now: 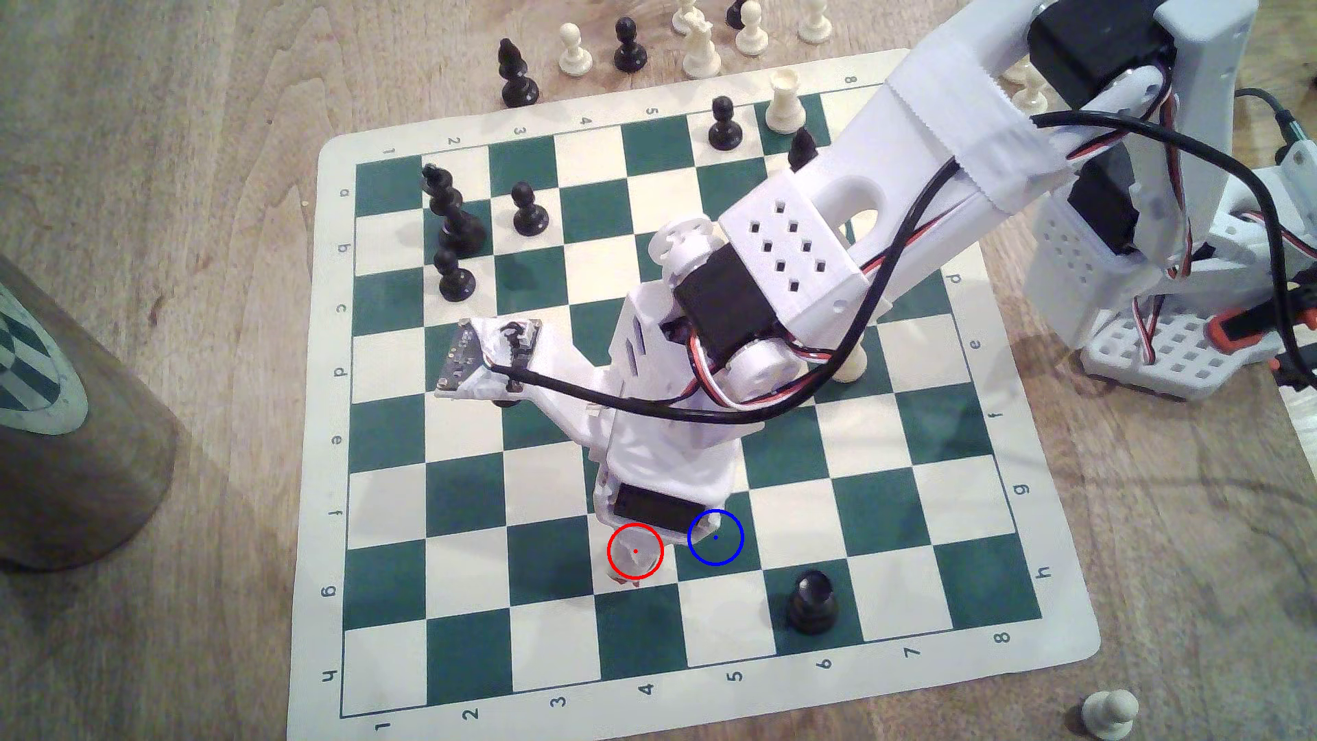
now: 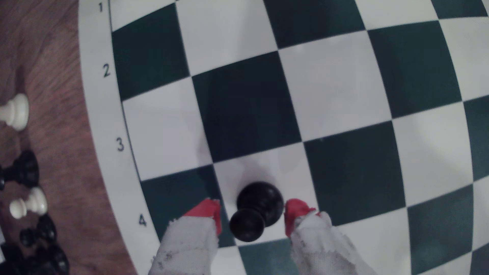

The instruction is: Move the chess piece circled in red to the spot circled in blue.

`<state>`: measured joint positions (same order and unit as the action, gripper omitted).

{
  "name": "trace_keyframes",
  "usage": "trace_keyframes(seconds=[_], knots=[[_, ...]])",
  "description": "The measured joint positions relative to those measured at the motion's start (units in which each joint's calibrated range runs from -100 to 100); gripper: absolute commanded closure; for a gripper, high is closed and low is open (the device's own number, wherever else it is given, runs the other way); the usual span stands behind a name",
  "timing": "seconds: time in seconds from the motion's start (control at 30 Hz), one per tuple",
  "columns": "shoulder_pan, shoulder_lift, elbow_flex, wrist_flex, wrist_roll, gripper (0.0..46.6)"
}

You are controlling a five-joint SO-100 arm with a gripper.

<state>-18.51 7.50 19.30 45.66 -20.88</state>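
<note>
In the wrist view the black pawn stands upright on a cream square between my two red-tipped fingers. My gripper is open around it: a narrow gap shows on one side, and the other fingertip is close to the base. In the exterior view my gripper reaches down over the cream square with the red ring, and its body hides the pawn. The spot, a dark green square with a blue ring, adjoins it on the exterior view's right and is partly covered by the gripper's housing.
A black pawn stands one row nearer, right of the spot. Several black pieces cluster at the board's far left. Spare pieces sit beyond the far edge, with a white pawn off the near right corner. A shiny object stands left.
</note>
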Motion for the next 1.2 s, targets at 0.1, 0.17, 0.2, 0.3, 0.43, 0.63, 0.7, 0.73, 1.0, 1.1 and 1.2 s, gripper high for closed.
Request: trace_keyframes(seconds=[0.1, 0.17, 0.2, 0.3, 0.43, 0.63, 0.7, 0.73, 1.0, 1.1, 1.2], knots=[[0.00, 0.00, 0.00, 0.00, 0.00, 35.0], [-0.07, 0.00, 0.00, 0.00, 0.00, 34.4], [-0.15, 0.00, 0.00, 0.00, 0.00, 34.1], [-0.74, 0.00, 0.00, 0.00, -0.34, 34.0], [-1.11, 0.00, 0.00, 0.00, -0.49, 35.1], [-1.11, 0.00, 0.00, -0.80, -0.49, 35.1], [-1.11, 0.00, 0.00, -1.04, -0.49, 35.3], [-1.11, 0.00, 0.00, -1.12, -0.49, 35.6], [-1.11, 1.34, -0.09, -2.23, -0.49, 46.4], [-1.11, 1.34, -0.09, -2.23, -0.15, 46.4], [-1.11, 1.34, -0.09, -2.23, -0.15, 46.4]])
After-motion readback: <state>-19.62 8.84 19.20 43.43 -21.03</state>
